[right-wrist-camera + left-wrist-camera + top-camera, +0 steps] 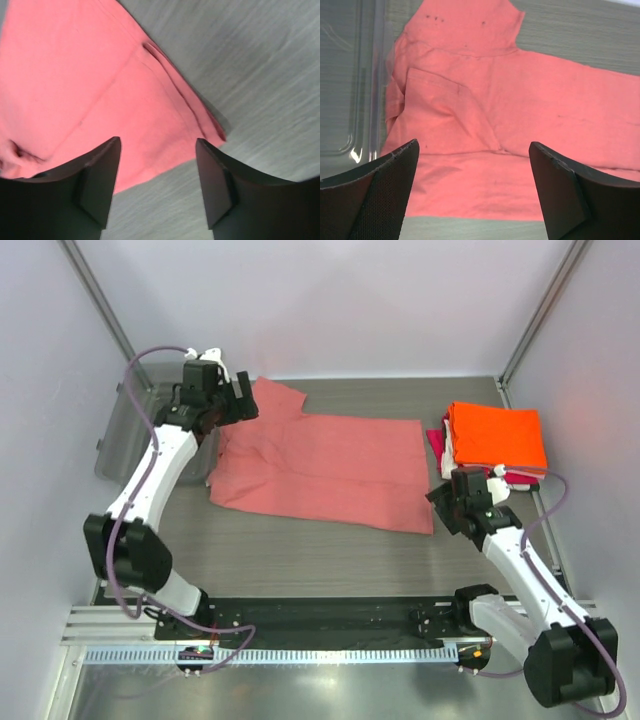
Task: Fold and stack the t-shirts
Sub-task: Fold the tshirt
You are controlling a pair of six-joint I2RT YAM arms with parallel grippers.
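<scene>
Both left fingers (375,195) and right fingers (95,185) stand apart above salmon-pink t-shirt (320,465)

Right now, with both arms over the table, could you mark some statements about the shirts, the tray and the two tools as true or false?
1. The salmon-pink shirt lies spread on the table. True.
2. The orange shirt is at the bottom of the stack. False: it lies on top, over the white shirt.
3. The left tool is open and holds nothing. True.
4. The right tool is shut on the salmon-pink shirt. False: its jaws stand apart above a corner of that shirt and grip nothing.
5. The clear tray stands at the right edge. False: it is at the left, beside the left arm.
</scene>
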